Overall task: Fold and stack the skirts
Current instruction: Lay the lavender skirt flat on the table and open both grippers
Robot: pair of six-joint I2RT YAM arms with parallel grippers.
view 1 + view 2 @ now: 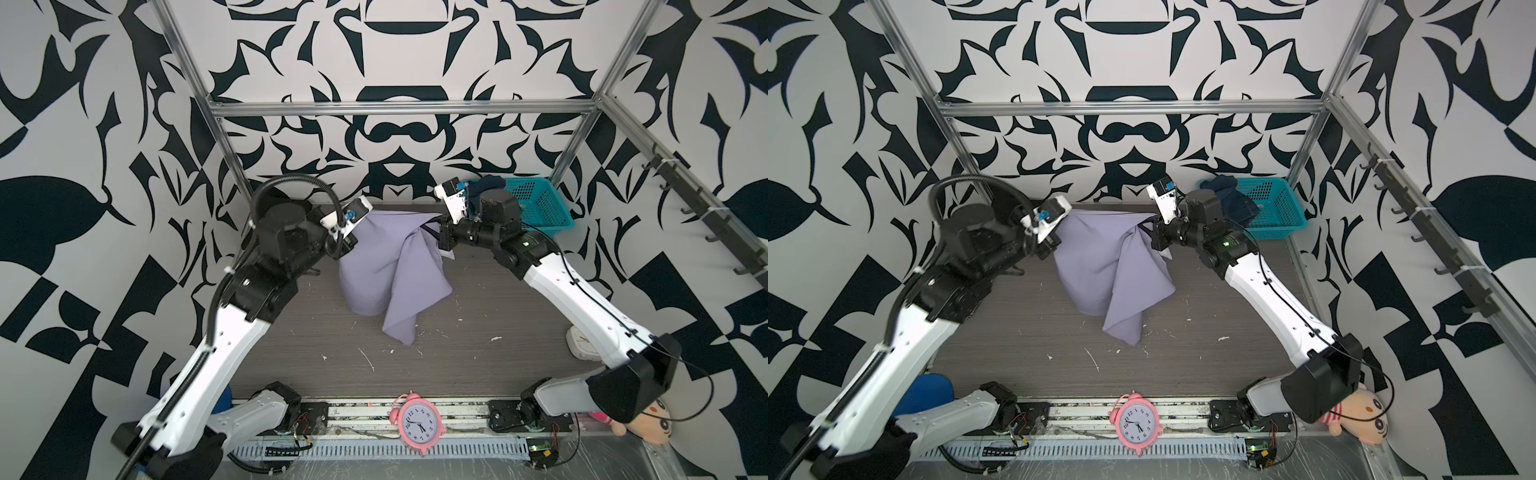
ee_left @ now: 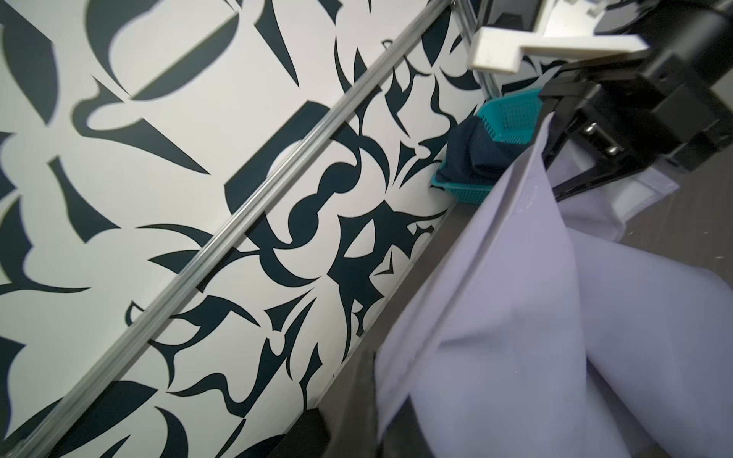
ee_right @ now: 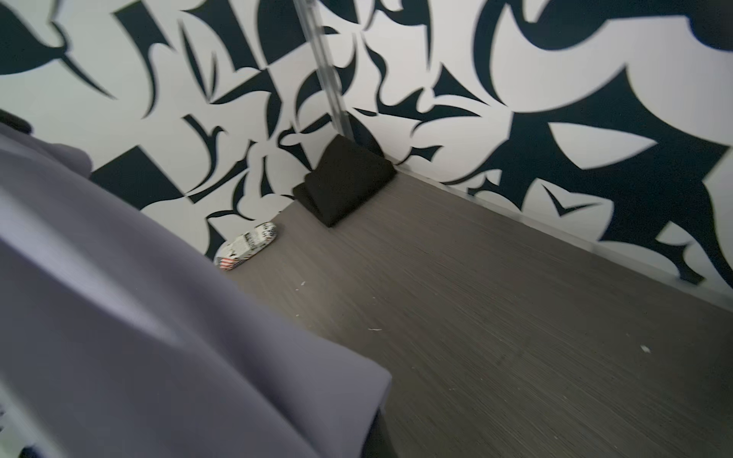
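Two robot arms hold a lavender skirt [image 1: 390, 266] up in the air beside a teal basket [image 1: 540, 208]. The left gripper [image 1: 355, 228] and right gripper [image 1: 437, 227] are each clamped tight on one end of the skirt's top edge, which runs taut between them. The right gripper is just beside the basket, the left farther from it. The rest hangs in loose folds above the table [image 1: 478, 332], likely so it can be spread flat for folding. A dark blue skirt [image 1: 1229, 195] is heaped in the basket, unfolded. A folded black skirt [image 3: 345, 182] lies in a table corner, probably the start of the stack.
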